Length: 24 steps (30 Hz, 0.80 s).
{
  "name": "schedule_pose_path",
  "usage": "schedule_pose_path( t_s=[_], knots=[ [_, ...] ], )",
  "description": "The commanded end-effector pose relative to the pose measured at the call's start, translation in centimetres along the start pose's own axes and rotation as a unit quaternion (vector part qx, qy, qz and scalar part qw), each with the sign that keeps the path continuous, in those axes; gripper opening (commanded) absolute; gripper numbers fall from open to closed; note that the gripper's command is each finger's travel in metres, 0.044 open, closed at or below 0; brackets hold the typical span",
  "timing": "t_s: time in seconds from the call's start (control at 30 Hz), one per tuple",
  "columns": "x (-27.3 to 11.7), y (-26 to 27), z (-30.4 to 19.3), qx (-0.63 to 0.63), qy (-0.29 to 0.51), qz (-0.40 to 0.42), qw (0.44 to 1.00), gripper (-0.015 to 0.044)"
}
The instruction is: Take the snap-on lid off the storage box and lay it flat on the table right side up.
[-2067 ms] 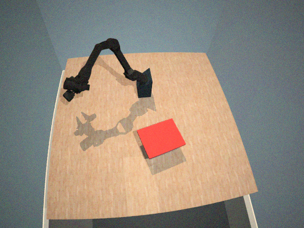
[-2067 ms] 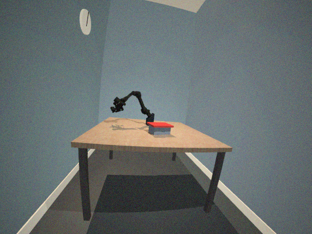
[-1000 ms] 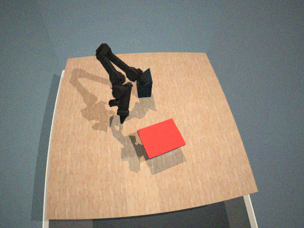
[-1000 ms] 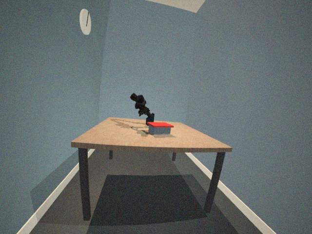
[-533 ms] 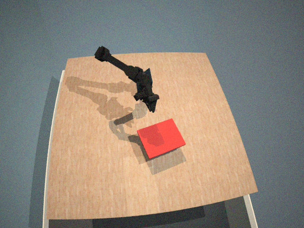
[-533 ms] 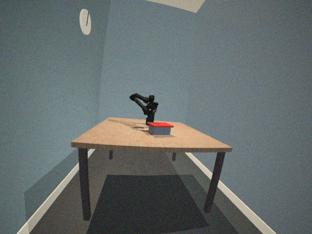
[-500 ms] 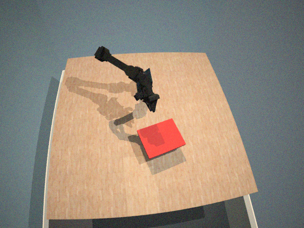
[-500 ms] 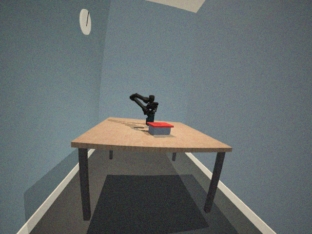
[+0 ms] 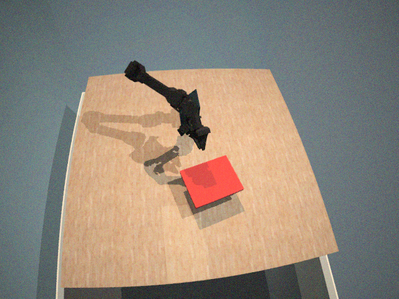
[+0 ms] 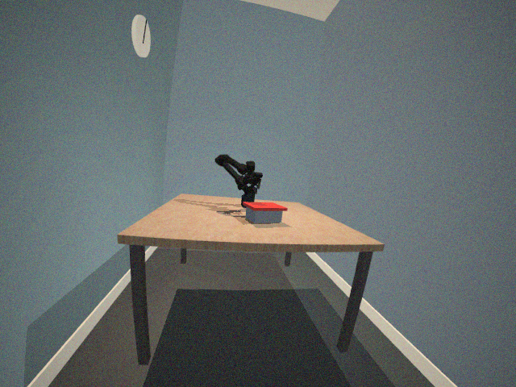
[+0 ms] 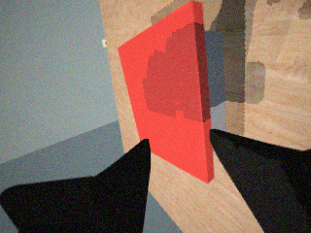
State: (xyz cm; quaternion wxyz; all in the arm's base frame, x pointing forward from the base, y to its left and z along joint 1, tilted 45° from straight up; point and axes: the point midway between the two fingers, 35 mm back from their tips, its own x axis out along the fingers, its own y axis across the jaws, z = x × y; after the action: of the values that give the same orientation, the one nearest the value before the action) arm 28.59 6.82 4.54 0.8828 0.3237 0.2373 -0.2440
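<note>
Spread fingers hover near the red lid, seemingly light, stiff, best gripped by its overhanging rim.

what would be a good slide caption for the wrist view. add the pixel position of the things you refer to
Wrist view: the open black gripper (image 11: 179, 139) (image 9: 203, 148) points toward the red lid (image 9: 212, 181) (image 10: 265, 205) (image 11: 170, 87), which sits on the blue-grey box (image 10: 264, 216) (image 11: 215, 68).
</note>
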Motion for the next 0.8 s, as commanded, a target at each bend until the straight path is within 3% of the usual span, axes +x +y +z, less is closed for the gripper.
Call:
schedule_pose_path(
  t_s=[0.0,0.77],
  knots=[
    [1.9,-3.4,-0.1,-0.009,0.002,-0.005,1.000,0.0235],
    [4.2,-3.1,-0.1,-0.009,0.002,-0.005,1.000,0.0235]
  ],
)
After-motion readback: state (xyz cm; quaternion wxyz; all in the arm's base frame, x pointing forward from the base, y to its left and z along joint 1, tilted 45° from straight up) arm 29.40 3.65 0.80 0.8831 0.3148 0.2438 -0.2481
